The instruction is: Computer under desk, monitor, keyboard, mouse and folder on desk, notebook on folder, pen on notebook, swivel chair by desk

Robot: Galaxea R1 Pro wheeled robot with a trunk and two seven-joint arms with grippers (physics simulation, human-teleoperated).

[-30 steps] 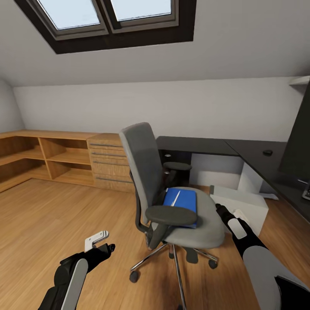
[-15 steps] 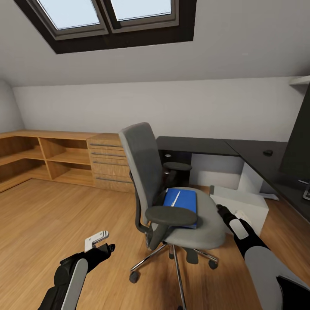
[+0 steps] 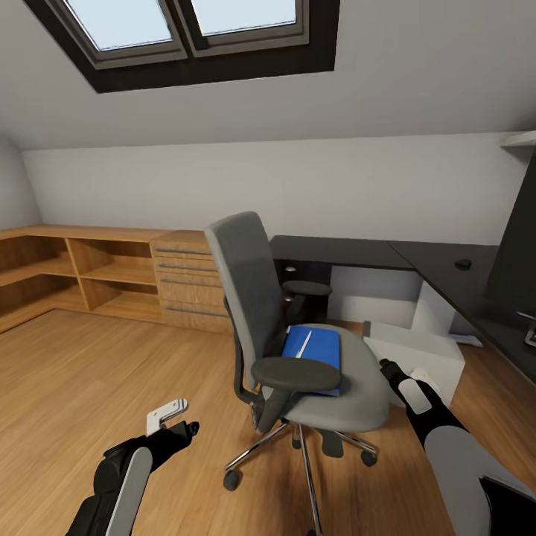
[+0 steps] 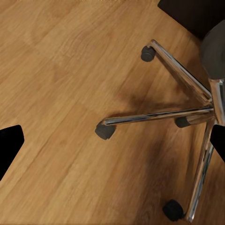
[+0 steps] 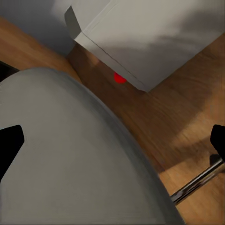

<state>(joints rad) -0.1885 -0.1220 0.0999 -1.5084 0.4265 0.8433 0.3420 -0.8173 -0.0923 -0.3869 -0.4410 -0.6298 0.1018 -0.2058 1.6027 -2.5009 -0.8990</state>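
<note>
Left tool (image 3: 173, 417) low, fingers spread wide, right tool (image 3: 388, 368) extended forward, fingers parted

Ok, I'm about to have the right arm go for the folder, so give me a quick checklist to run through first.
1. Folder lies on the swivel chair seat: ok.
2. Something slim and white lies on the folder; what it is: cannot tell.
3. Right gripper at the seat's edge, short of the folder: ok.
4. Right gripper open and empty: ok.
5. Left gripper low over the floor, apart from the chair: ok.
6. Bare desk top for the folder: ok.
</note>
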